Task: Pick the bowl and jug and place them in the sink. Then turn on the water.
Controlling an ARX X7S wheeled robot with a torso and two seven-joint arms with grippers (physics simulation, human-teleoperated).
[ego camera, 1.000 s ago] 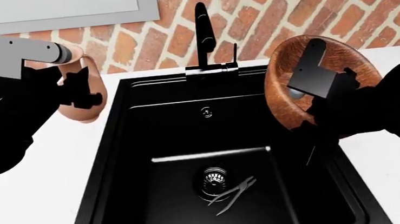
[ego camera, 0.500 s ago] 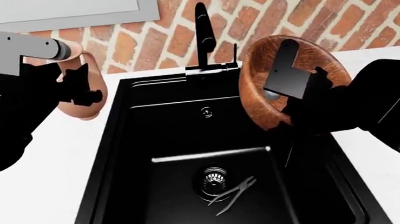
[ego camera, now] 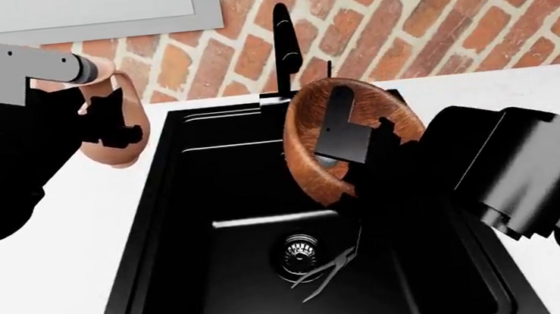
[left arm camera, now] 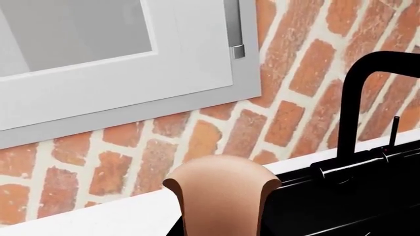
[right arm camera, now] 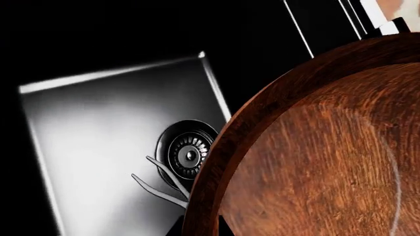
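My right gripper [ego camera: 345,147] is shut on the rim of the reddish-brown wooden bowl [ego camera: 311,135] and holds it tilted on edge above the black sink [ego camera: 153,214], over the basin's right half. In the right wrist view the bowl [right arm camera: 315,162] fills the right of the frame, with the drain to its left. My left gripper [ego camera: 105,127] is shut on the pale terracotta jug [ego camera: 125,102], held above the white counter left of the sink. The jug's lip [left arm camera: 220,191] shows in the left wrist view. The tall black faucet [ego camera: 286,50] stands behind the basin.
Metal tongs [ego camera: 326,271] lie on the sink floor beside the round drain [ego camera: 299,250]. A brick wall [ego camera: 369,12] and a grey window frame [ego camera: 146,16] stand behind the counter. White counter [ego camera: 55,260] lies on both sides of the sink.
My right arm has carried the bowl leftward, from over the sink's right rim to above the basin. The left arm and jug have barely moved.
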